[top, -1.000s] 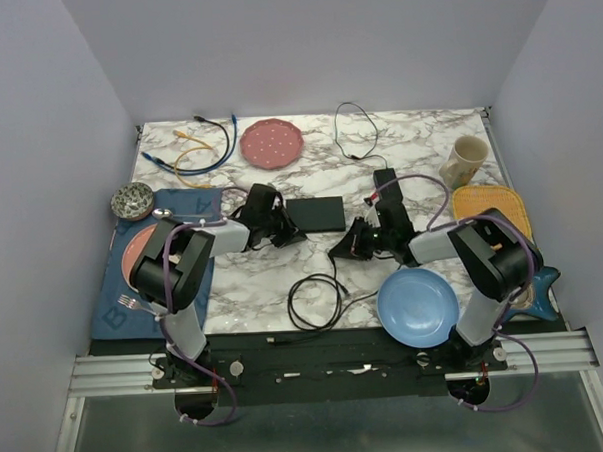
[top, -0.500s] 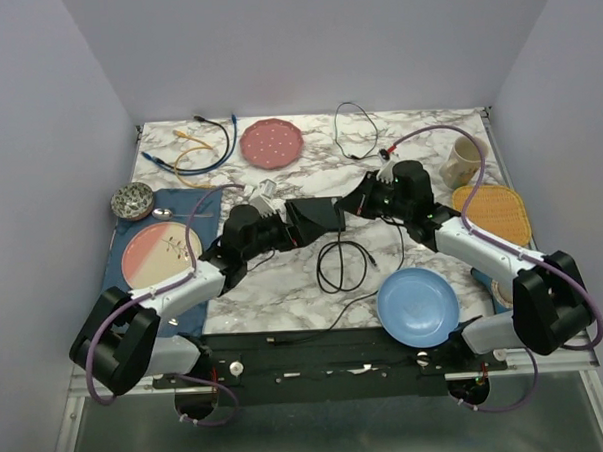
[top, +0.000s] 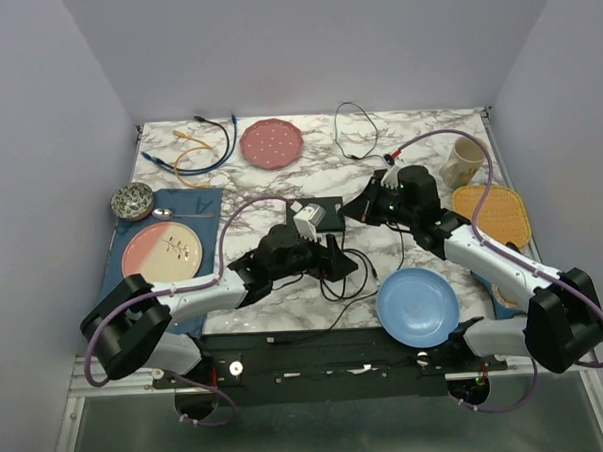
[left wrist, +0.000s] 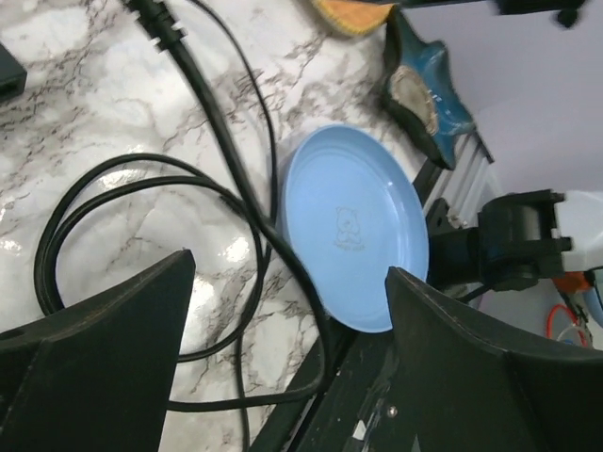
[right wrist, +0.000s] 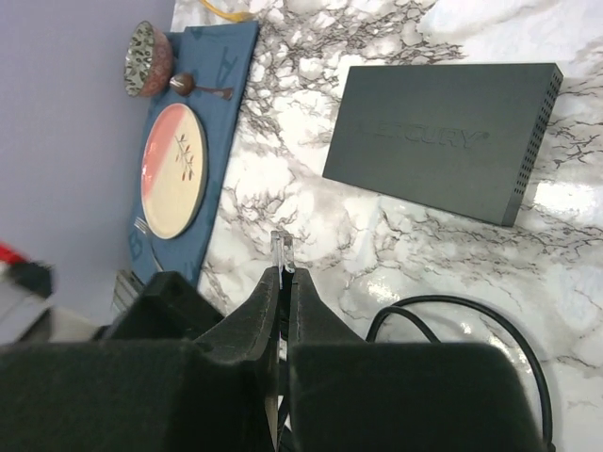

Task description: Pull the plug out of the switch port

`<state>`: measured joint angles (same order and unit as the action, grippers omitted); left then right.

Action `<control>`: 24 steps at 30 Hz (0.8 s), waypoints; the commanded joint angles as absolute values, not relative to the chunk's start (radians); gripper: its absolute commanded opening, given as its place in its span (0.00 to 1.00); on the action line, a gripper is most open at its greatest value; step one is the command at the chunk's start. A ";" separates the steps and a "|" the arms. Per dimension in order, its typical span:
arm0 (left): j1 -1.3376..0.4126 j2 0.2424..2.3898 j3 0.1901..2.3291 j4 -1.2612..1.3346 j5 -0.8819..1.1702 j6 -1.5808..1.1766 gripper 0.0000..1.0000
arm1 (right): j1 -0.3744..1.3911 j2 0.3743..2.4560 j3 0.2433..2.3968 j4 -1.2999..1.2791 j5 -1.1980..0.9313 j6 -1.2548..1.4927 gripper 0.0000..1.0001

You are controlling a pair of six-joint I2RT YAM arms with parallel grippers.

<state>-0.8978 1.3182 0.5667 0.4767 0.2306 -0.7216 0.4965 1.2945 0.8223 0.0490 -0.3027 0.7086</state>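
Observation:
In the right wrist view the switch [right wrist: 443,141], a flat matte-black box, lies on the marble, clear of my fingers. My right gripper [right wrist: 285,278] is shut on the plug [right wrist: 284,247], whose clear tip sticks out past the fingertips, apart from the switch. From above, the right gripper [top: 356,212] hovers just right of the switch [top: 330,214]. The left gripper [top: 335,265] stands open in front of the switch, over loops of black cable [top: 329,285]. Between its wide fingers [left wrist: 104,348] I see cable, marble and the blue plate.
A blue plate [top: 417,306] lies near the front edge right of the cable, with a star-shaped dish [left wrist: 419,85] beyond it. A pink plate [top: 272,142], loose coloured cables [top: 193,151], a mug [top: 464,161] and a yellow mat [top: 491,213] sit further back. A blue mat [top: 196,206] at left carries a plate and bowl.
The left gripper has come away from the switch's left end, opened wide and swung to the near side over the cable loops. The right gripper moved up beside the switch, still pinching the plug.

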 commanded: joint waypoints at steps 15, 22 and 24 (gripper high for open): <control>-0.900 1.292 0.827 0.054 0.051 -0.611 0.00 | 0.515 0.998 0.808 -0.073 -0.186 0.626 0.45; -0.830 1.076 1.000 -0.159 -0.155 -0.535 0.00 | 0.515 0.807 0.718 -0.080 0.024 0.635 0.48; -0.793 1.065 1.069 -0.217 -0.210 -0.525 0.00 | 0.515 0.801 0.703 -0.081 0.022 0.629 0.48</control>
